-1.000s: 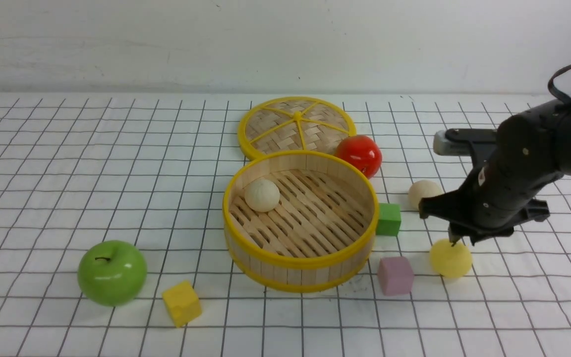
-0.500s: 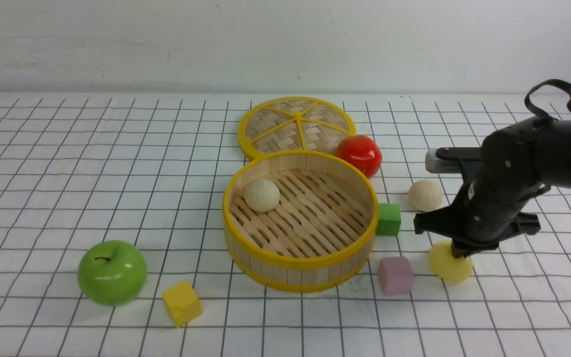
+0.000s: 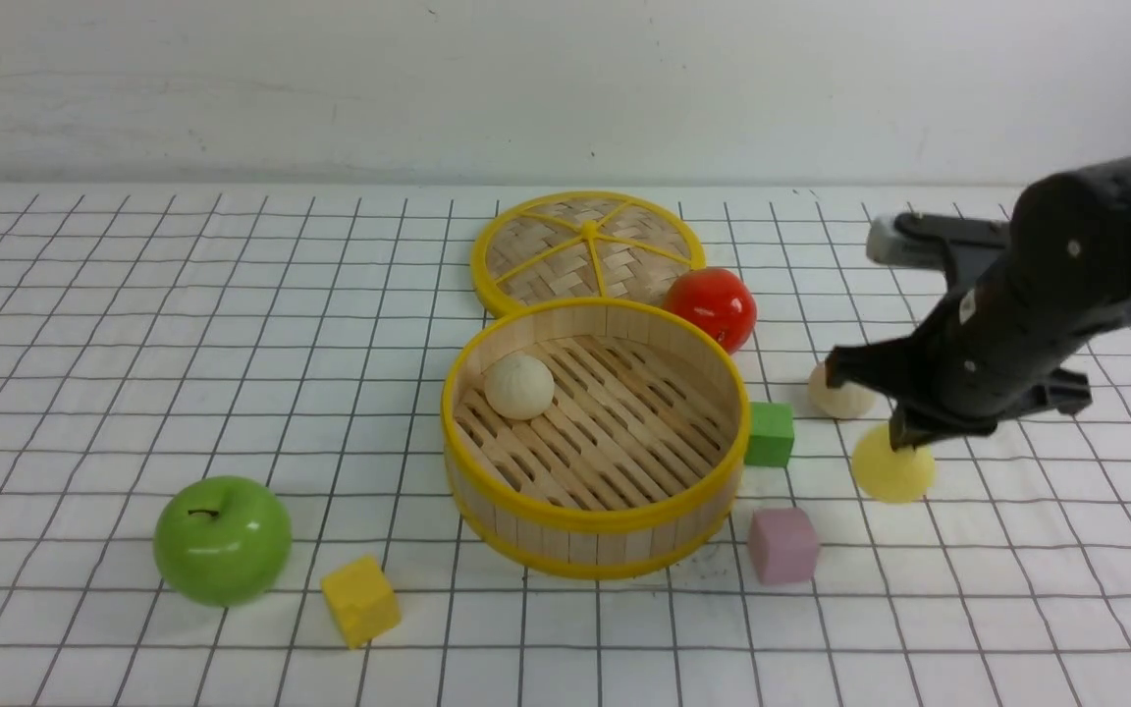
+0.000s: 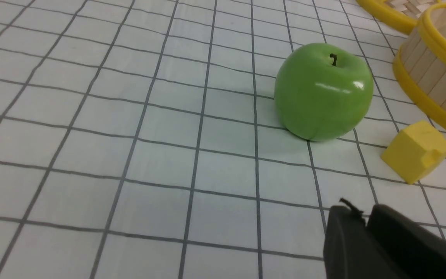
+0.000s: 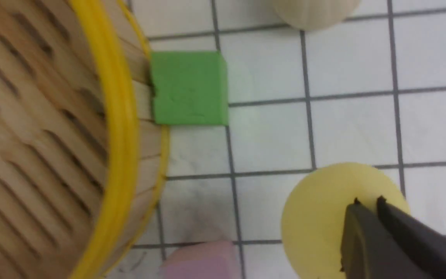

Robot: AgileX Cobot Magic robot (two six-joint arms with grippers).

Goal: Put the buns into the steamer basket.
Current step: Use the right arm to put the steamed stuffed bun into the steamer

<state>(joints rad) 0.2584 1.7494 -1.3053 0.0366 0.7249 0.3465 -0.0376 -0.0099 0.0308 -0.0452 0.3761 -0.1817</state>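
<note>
- The pale yellow bun is pinched at its top by the right gripper; the fingers are clamped right on its matte dome, out to the right of the steamer basket.
- Whether that bun is clear of the table cannot be told.
- Three buns are counted: two cream-beige, one pale yellow, all small, round and dull-surfaced.
- One cream bun is seen lying on the slatted floor inside the basket, toward its far left wall.
- The other cream bun is seen on the table to the right, partly hidden behind the right gripper.
- One basket is counted: round, light wood, upright plank wall, yellow rims top and bottom.
- One woven lid is laid flat just behind it, and one red tomato is set beside the far right rim.
- Three cubes are counted: green touching the basket's right wall, pink near the front right, yellow front left.
- One green apple is seen at the left.
- The left gripper is held near the apple, fingers drawn together, nothing between them.
</note>
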